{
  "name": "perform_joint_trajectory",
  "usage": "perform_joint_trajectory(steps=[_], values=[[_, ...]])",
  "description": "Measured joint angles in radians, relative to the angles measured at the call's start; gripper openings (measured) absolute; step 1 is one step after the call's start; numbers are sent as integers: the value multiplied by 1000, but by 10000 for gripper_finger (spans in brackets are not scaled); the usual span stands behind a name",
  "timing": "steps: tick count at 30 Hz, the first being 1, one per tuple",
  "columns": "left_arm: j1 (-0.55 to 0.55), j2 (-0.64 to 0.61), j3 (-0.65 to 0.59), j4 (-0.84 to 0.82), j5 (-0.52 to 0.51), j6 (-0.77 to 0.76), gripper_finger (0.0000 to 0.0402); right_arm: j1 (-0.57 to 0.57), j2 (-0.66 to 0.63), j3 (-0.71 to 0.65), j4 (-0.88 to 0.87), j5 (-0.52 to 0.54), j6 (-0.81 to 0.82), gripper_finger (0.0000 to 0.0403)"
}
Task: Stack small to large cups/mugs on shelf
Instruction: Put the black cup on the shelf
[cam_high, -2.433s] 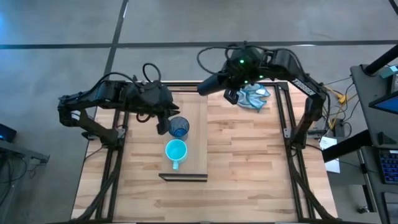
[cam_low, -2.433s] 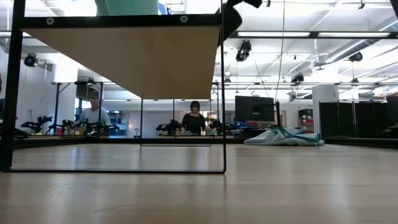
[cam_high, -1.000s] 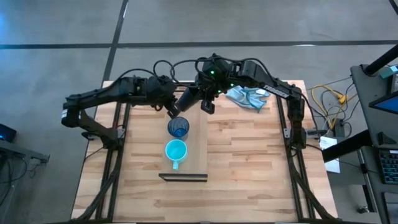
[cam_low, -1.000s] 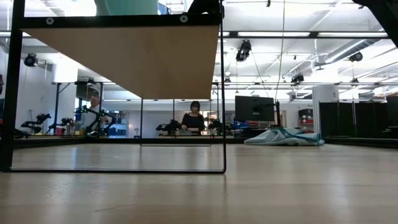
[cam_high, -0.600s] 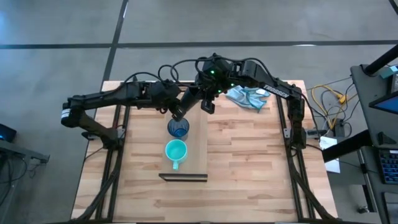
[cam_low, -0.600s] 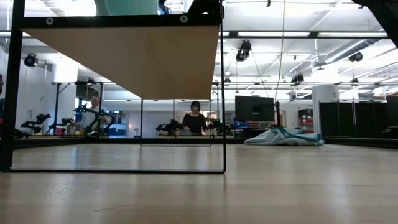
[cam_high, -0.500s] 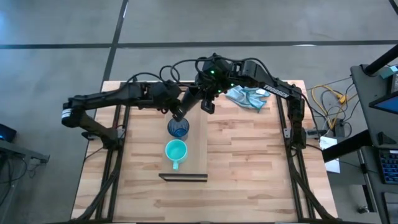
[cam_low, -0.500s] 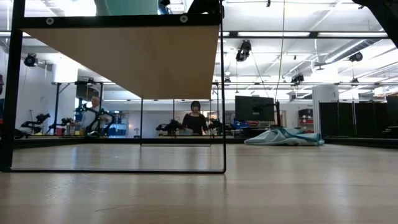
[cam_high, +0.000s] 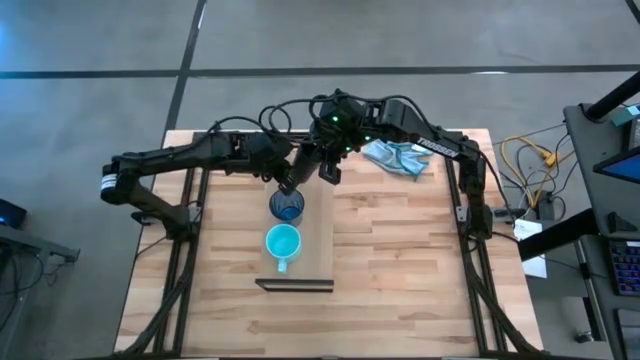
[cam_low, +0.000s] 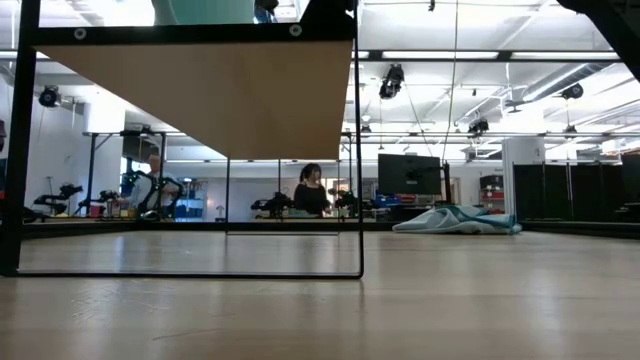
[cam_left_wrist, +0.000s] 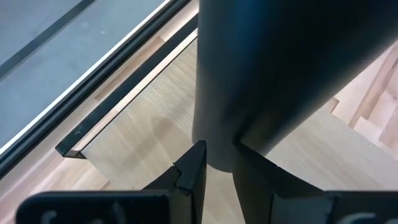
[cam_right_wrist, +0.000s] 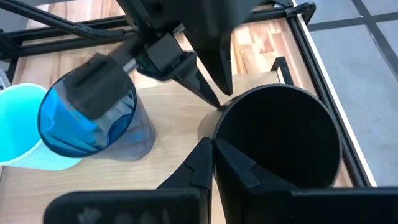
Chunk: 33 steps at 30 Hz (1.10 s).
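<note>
The black cup (cam_right_wrist: 280, 143) hangs over the far end of the pale shelf (cam_high: 318, 230), between both grippers; its dark side fills the left wrist view (cam_left_wrist: 280, 62). My right gripper (cam_right_wrist: 214, 155) is shut on it and my left gripper (cam_left_wrist: 217, 165) is open at it, from opposite sides. In the high view my left gripper (cam_high: 288, 183) is just beyond the blue cup (cam_high: 287, 206) and my right gripper (cam_high: 325, 172) beside it. The blue cup and the turquoise mug (cam_high: 283, 243) stand upright on the shelf, mouths up. My left gripper is open at the black cup's wall (cam_left_wrist: 217, 158). In the right wrist view its fingertips (cam_right_wrist: 214, 99) are at the outer wall near the base. The cup is clear of the shelf. My right gripper holds the black cup by its rim (cam_right_wrist: 214, 144), one finger inside the mouth and one outside. It comes slanting down from the table's right and far side. The open mouth faces up at the wrist camera.
A light blue cloth (cam_high: 405, 155) lies crumpled near the table's far right edge, also in the low view (cam_low: 455, 220). The shelf stands raised on a dark frame (cam_low: 358, 150) above the slatted tabletop (cam_high: 400, 260). People stand in the room beyond the table.
My left gripper has moved from beside the blue cup toward the far edge and right, up to the black cup, and now has its fingers on the wall. My right gripper has carried the cup left over the shelf's far end.
</note>
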Motion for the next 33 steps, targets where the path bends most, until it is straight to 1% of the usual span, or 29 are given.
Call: perform_joint_trajectory(steps=[8,18,24,33], values=[[28,34,0,0,44,26,61,0,9,0,24,0,6,8],[44,36,1,0,45,33,61,0,9,-2,25,0,7,8],[60,38,1,0,71,34,61,0,9,-4,25,0,27,8],[81,35,2,-1,72,59,61,5,9,-37,22,-1,26,8]])
